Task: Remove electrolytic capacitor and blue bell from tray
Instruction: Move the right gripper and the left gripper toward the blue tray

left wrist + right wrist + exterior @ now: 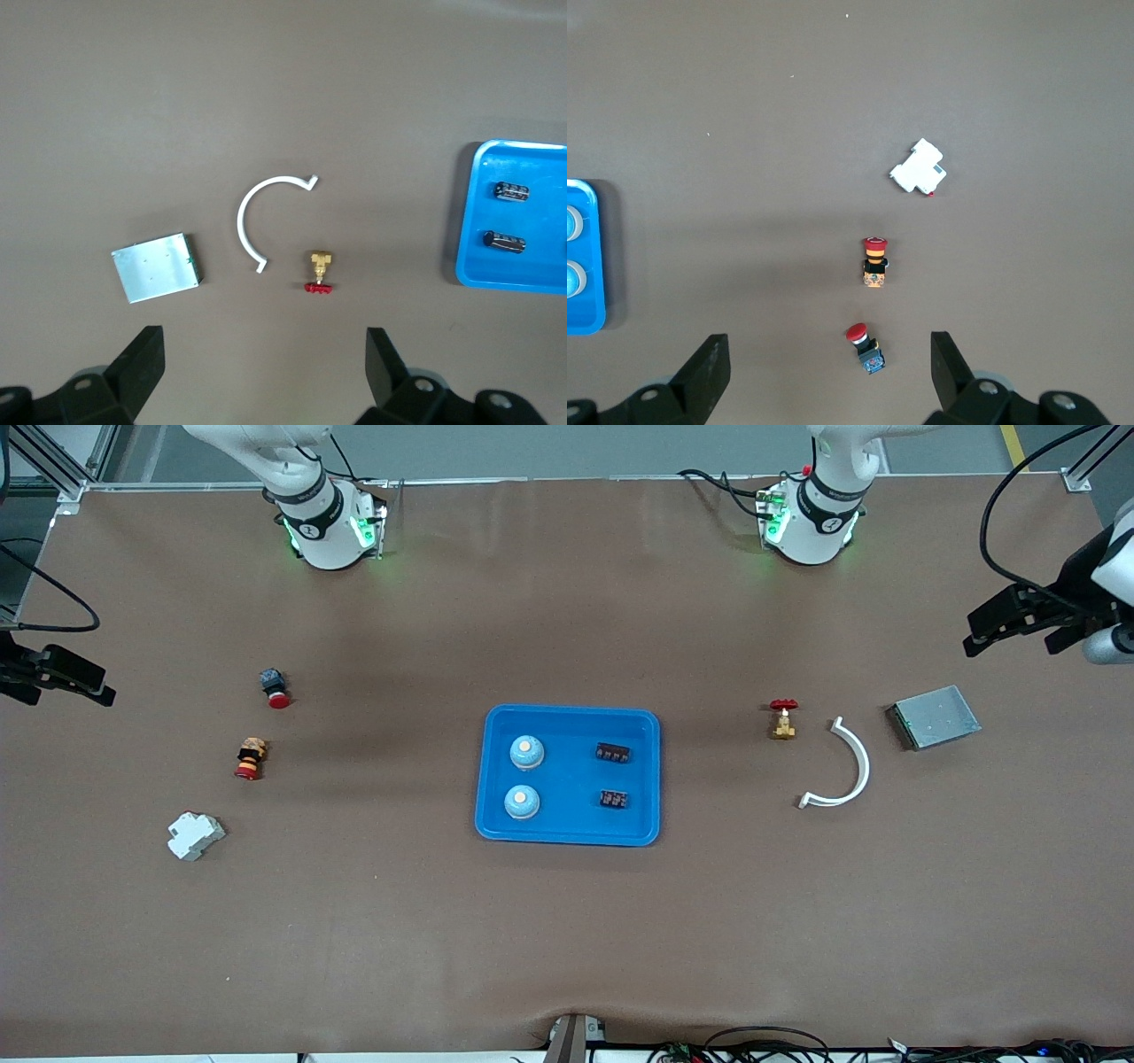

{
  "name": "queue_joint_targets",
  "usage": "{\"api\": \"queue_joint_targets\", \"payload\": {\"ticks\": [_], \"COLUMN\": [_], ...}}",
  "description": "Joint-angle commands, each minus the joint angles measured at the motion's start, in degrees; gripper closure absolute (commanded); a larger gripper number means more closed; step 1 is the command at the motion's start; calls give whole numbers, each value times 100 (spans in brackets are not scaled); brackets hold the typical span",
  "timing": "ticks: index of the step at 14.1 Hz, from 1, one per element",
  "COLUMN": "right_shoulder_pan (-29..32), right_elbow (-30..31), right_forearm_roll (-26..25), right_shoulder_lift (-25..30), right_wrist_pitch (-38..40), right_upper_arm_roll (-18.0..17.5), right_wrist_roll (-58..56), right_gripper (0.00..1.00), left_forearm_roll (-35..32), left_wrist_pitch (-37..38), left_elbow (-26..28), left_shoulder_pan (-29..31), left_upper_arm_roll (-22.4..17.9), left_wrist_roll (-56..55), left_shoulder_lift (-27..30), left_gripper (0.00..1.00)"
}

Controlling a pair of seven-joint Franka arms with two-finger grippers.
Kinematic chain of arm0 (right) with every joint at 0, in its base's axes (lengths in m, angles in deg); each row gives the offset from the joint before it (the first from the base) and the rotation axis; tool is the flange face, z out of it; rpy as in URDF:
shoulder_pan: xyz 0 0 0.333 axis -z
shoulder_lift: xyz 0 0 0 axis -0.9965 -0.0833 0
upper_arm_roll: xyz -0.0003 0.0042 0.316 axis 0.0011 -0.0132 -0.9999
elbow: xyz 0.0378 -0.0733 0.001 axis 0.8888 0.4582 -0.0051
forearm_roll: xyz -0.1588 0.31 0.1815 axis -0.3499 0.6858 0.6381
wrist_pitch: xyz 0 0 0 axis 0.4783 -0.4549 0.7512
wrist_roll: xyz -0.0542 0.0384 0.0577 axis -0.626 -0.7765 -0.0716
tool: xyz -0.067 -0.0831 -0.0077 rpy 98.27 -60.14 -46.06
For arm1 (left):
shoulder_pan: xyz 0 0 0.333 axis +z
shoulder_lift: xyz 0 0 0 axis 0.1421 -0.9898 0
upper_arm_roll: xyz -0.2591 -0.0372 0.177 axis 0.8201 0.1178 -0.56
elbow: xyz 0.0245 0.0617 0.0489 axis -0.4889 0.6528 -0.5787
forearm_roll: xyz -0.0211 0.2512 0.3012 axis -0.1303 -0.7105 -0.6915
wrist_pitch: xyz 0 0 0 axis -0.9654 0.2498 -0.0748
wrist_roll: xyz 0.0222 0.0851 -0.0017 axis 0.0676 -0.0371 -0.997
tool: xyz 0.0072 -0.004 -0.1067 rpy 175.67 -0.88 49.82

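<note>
A tray (569,717) sits mid-table; in it, two bells (526,751) toward the right arm's end, one nearer the front camera; two capacitors (612,753) toward the left arm's end; a valve (783,719), curved bracket (849,766) and metal plate (935,716) lie toward the left arm's end.

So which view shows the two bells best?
The front view: both bells sit whole in the blue tray. The right wrist view catches only their edges at the frame border; the left wrist view shows none.
</note>
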Motion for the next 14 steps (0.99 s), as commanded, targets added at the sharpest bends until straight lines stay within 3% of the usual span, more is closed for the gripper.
{"api": "queue_joint_targets", "payload": {"ticks": [1, 4, 9, 14], "right_shoulder_pan": [54, -78, -561, -1053], "right_elbow": [61, 166, 386, 877], "right_forearm_roll": [21, 65, 170, 170], "right_shoulder_lift": [69, 105, 87, 78], "right_wrist_pitch": [43, 8, -62, -561], "right_upper_arm_roll": [-37, -81, -81, -72], "right_wrist_roll": [30, 425, 1347, 1867], "right_gripper": [0, 0, 0, 0], "left_forearm_roll": [350, 369, 342, 290], "left_wrist_pitch": [-239, -548, -1109, -1671], "left_elbow": [81, 63, 80, 292], "left_shoulder_pan": [-31, -127, -232, -1005], "left_upper_arm_roll": [107, 396, 1196, 1276], "left_wrist_roll": [-6, -321, -2088, -4387], "left_shoulder_lift": [-159, -528, -1274, -2074], "left_gripper": [0, 0, 0, 0]}}
